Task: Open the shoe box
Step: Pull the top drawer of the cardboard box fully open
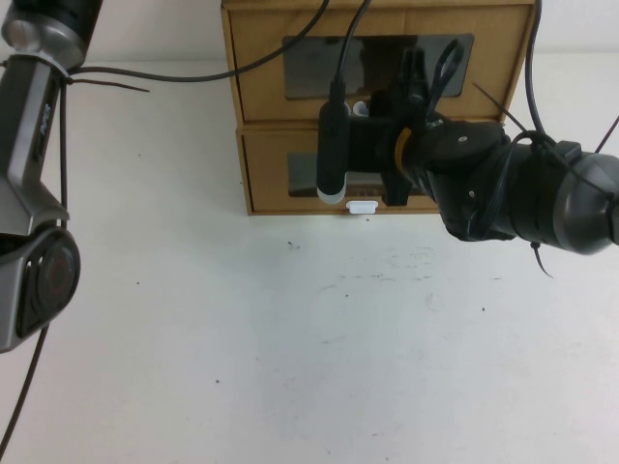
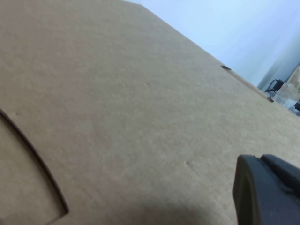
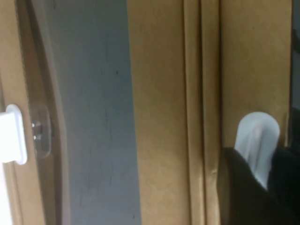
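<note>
Standing stacked at the far middle of the table are two cardboard shoe boxes, the upper box directly on the lower box. Each has a dark window in its front, and the two fronts sit flush. A white tab projects from each front: the lower tab at the bottom edge by the table, and the upper tab just a small white spot beside the gripper in the high view but plain in the right wrist view. The right arm reaches in from the right, across the fronts. The right gripper is at the upper tab, which sits right at its tip — whether it is spread or pinching the tab cannot be told. The left arm rises along the table's left side and leaves the high view at the top corner. The left gripper shows only in its own wrist view, as one dark part close over a plain cardboard face with a curved cut line — spread or pressed together cannot be told. Black cables trail over the upper box.
</note>
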### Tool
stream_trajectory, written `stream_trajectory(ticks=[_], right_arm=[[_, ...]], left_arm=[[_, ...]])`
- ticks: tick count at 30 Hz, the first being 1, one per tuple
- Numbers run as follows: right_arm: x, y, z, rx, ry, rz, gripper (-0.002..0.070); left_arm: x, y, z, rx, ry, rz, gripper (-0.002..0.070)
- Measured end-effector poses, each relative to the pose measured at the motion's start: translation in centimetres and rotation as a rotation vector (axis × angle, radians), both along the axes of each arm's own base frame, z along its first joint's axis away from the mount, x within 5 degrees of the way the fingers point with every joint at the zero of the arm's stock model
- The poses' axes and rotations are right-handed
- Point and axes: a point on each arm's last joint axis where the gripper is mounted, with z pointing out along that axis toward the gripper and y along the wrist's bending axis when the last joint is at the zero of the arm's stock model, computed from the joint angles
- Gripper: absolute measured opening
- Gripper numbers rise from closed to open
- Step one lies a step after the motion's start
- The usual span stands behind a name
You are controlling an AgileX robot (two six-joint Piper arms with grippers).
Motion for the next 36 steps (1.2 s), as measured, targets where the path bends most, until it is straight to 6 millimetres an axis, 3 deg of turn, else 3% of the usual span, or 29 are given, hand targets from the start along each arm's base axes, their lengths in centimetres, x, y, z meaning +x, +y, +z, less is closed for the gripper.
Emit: stream_trajectory(ticks=[6, 36], right_arm=[[0.04, 0.04, 0.05, 0.0, -0.003, -0.007, 0.0016], [-0.59, 0.56, -0.24, 0.028, 0.018, -0.087, 0.0008]], left_arm=[[0.01, 0.01, 0.01, -0.001, -0.001, 0.002, -0.0006], [0.01, 0.01, 0.01, -0.001, -0.001, 0.002, -0.0006]])
